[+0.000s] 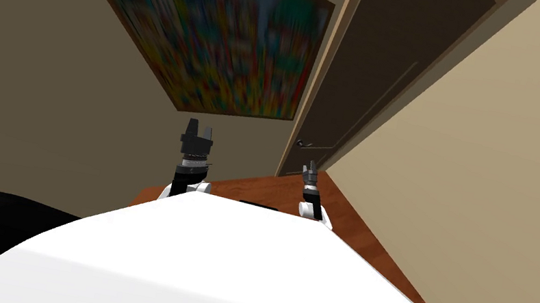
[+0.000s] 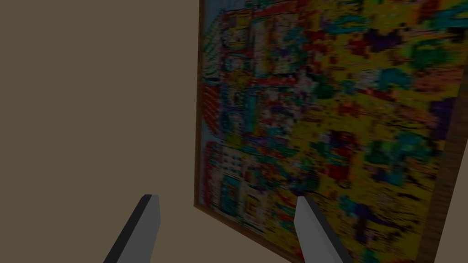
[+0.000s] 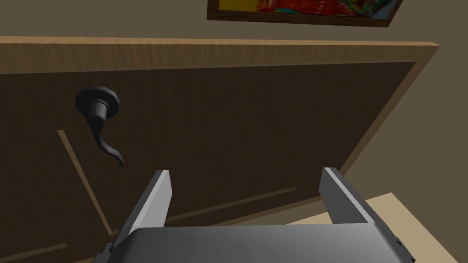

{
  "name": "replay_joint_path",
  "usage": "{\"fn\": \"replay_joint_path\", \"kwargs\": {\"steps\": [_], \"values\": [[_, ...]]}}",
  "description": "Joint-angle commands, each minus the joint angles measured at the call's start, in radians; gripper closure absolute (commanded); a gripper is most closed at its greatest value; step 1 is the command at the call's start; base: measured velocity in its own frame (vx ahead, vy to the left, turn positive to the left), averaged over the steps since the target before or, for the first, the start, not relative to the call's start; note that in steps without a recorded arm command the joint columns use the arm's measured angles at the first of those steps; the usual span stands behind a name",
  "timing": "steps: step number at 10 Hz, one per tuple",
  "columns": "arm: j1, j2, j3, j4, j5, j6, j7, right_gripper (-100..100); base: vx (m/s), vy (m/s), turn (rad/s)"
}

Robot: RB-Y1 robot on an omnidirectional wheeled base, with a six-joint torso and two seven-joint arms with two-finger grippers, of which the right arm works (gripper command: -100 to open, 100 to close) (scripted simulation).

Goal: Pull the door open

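Dark door [image 3: 256,128] faced the right gripper [image 3: 246,171], spread wide and empty, likely readied for the handle [image 3: 98,119] off to one side, untouched; left gripper [image 2: 227,197] hung wide too, unused.

**Dark door shut, lever handle near its edge**

I see the door [image 1: 372,74] as a dark brown slab with a thin, paler inlaid line marking a panel on its face. It sits flush in a light wood frame [image 1: 323,72] with no gap I can make out, so it reads as shut. Its handle [image 3: 98,123] is a dark lever on a round rose, set close to the door's edge by the frame. The lever runs away from that edge across the face and ends in a curled tip
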Motion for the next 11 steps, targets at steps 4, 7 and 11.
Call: {"fn": "replay_joint_path", "kwargs": {"steps": [4,7,11], "values": [[-0.036,-0.036,0.022,0.106,-0.015,-0.016,-0.019,-100,0.080,-0.079,0.099],[-0.060,-0.058,0.036,0.177,-0.024,-0.028,-0.031,-100,0.066,-0.094,0.103],[-0.090,-0.085,0.054,0.266,-0.036,-0.043,-0.045,-100,0.066,-0.088,0.097]]}}
